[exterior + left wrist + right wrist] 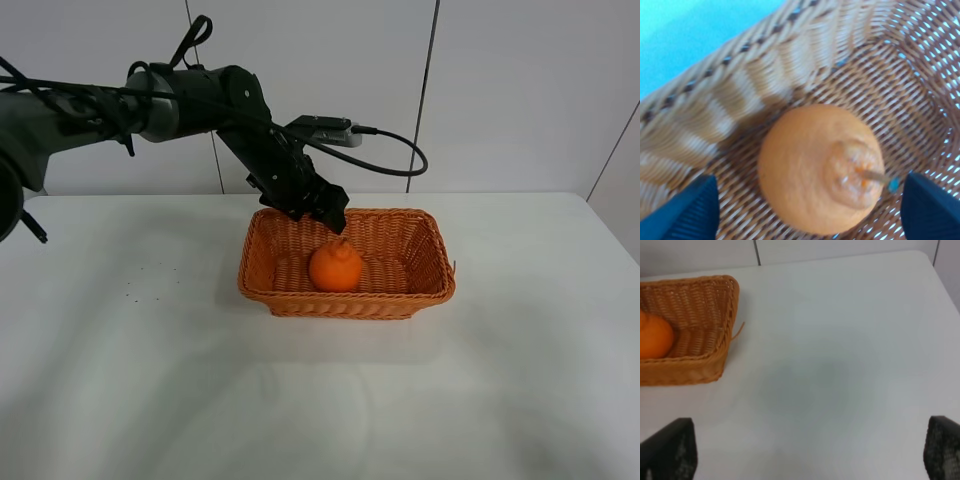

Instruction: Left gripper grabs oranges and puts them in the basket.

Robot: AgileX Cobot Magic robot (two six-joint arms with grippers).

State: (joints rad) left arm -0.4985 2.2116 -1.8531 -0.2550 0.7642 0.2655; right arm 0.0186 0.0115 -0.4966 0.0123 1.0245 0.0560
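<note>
Orange (335, 267): centre of frame, lying inside the wicker basket (420, 213).
Left gripper (333, 218): just above the orange, jaws apart, empty.
Right gripper (807, 445): jaws spread wide, empty.

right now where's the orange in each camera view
Exterior high: orange mid-frame, inside the basket, just below the left claw.
Left wrist: orange fills the centre, on the basket floor.
Right wrist: orange half cut off at the frame edge.
Shared landmark: the basket's woven wall.

Woven wicker basket (420, 290); dimpled matt orange (335, 268).
</note>
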